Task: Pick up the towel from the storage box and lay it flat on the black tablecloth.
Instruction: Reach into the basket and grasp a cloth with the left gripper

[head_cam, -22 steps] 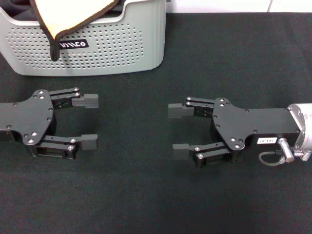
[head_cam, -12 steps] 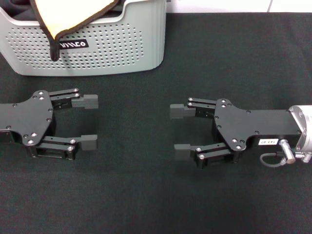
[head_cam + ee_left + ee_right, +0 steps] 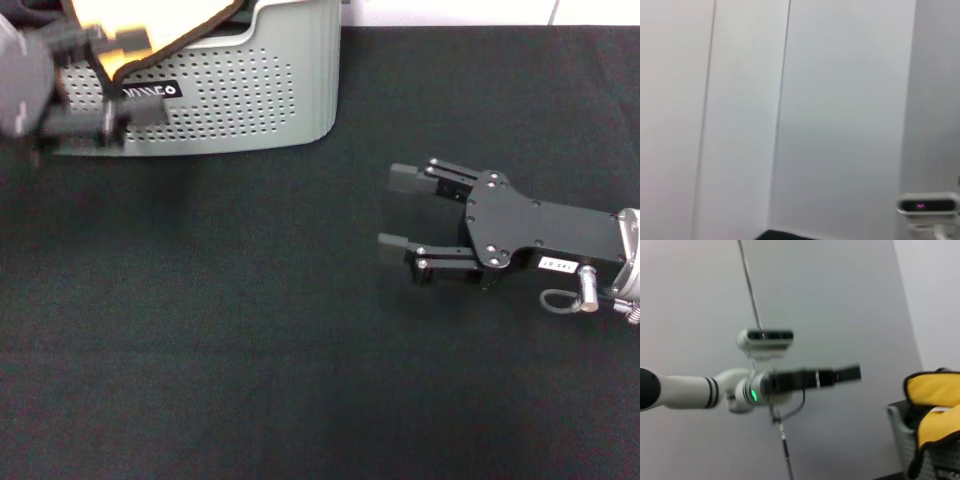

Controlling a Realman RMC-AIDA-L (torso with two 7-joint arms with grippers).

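Early stage: towel (image 3: 150,25) in box (image 3: 250,90), not grabbed. Left gripper (image 3: 105,85) at box front, jaws apart, empty. Right gripper (image 3: 400,212) right of box, open, empty.

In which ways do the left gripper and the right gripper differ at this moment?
The left gripper is raised in front of the storage box, beside the towel; the right gripper is over the black tablecloth, away from the box. The left looks motion-blurred, the right sharp. Both have open jaws and hold nothing.
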